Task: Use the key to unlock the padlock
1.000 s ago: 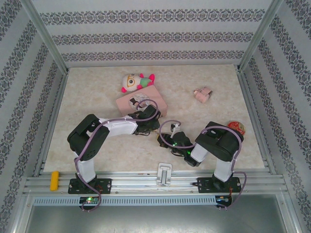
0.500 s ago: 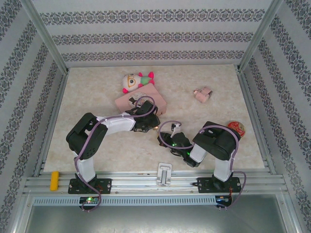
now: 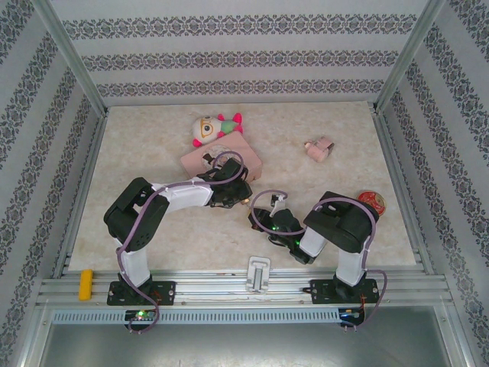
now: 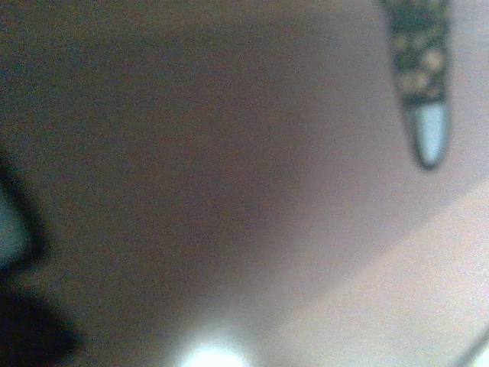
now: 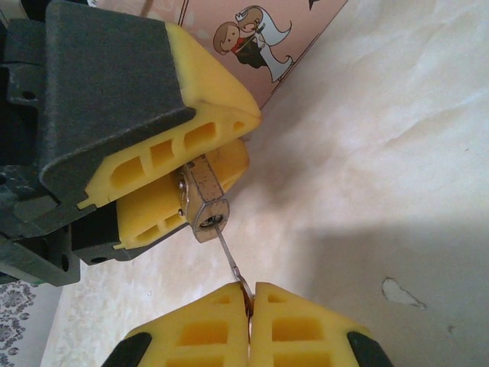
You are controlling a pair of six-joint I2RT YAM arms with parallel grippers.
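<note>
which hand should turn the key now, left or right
Right. The right hand is shut on the key, whose tip sits in the keyhole of the padlock, so it probably only needs to twist. The left hand clamps the padlock body and should just steady it.

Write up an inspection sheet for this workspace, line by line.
Surface: pale marbled table.
Job's things: padlock clamped in left gripper; key pinched in right gripper, tip at the keyhole.
Clutter: pink box, plush toy, small pink item, red round item.
Grippers: both closed on their loads, facing each other.
Cables: purple cables loop over both arms.
Surroundings: patterned walls, metal frame.
</note>
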